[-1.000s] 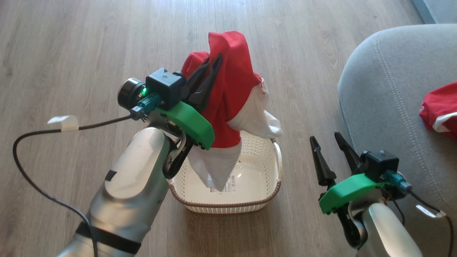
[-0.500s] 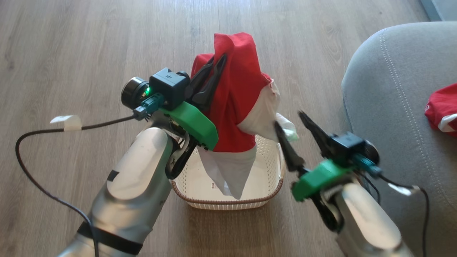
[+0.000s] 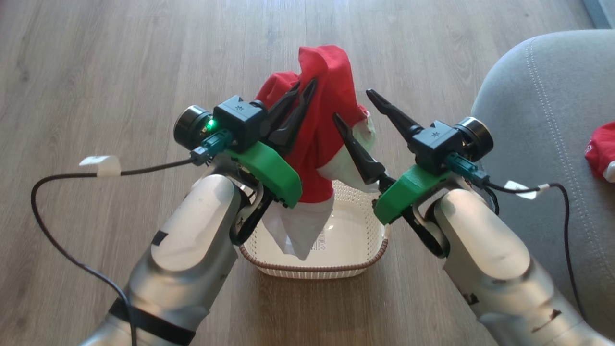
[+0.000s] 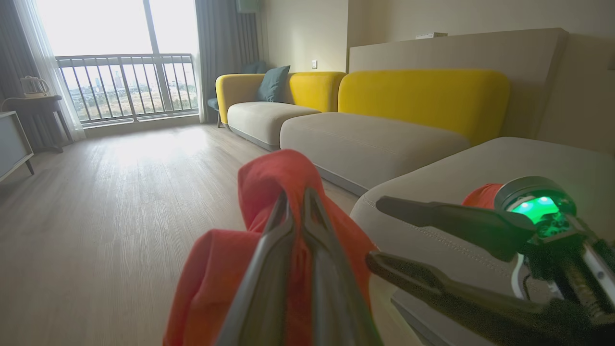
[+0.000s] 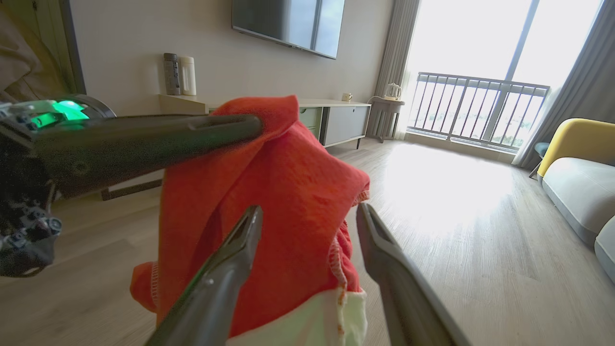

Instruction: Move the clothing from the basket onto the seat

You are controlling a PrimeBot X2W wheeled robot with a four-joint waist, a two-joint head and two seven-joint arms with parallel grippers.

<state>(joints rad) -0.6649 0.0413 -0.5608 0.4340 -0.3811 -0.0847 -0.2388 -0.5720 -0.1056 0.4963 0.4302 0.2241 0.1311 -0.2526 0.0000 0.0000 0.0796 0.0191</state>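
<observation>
The clothing (image 3: pixel 322 144), pinched in the left gripper (image 3: pixel 306 84) and hung twelve-to-six, is flanked at three o'clock by the wide-open right gripper (image 3: pixel 352 104).

Left pincer (image 3: pixel 306 84) up, jaws pinched tight; right pincer (image 3: pixel 352 103) just right of it, jaws spread wide.

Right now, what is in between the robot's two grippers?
The red fabric garment with white bands hangs between them in the head view; the left gripper is shut on it, the right gripper open beside it.
</observation>
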